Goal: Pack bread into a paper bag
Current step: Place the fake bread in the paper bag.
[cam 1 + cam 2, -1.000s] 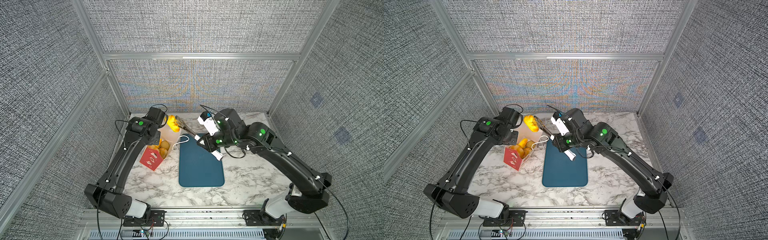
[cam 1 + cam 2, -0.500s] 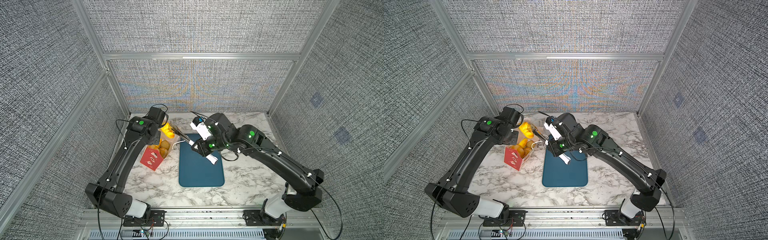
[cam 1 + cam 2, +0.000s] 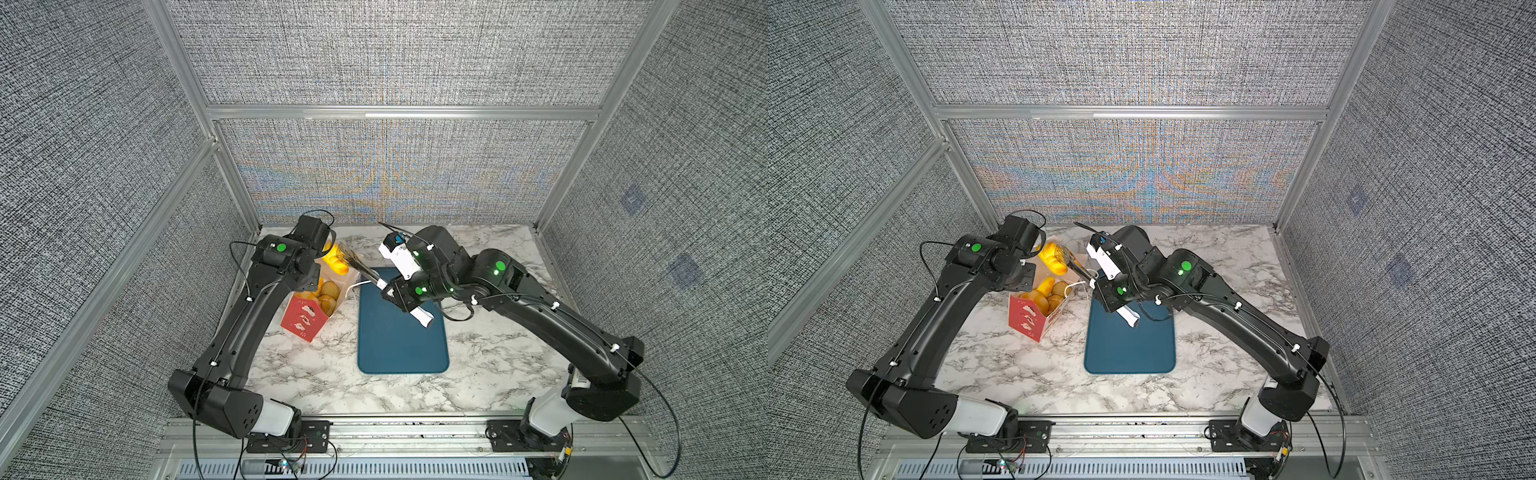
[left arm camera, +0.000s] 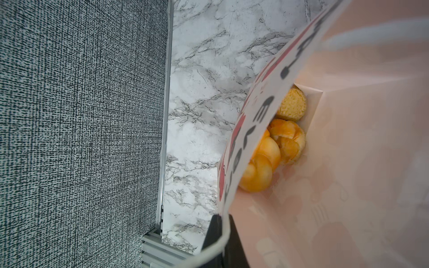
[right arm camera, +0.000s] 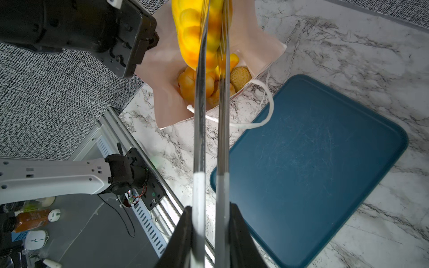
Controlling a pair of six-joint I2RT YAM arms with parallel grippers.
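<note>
Right pincer (image 5: 210,208) grips tongs (image 5: 200,116) holding a pastry (image 5: 186,34) above the bag (image 3: 301,320). Left pincer (image 4: 222,219) (clamped tight) pinches its rim.

I list: blue tray (image 3: 402,332), flat, table centre; marble tabletop (image 3: 498,353) beneath it; metal tongs (image 5: 199,139) reaching past the tray's eleven o'clock corner; grey woven walls (image 3: 374,54) around.
</note>
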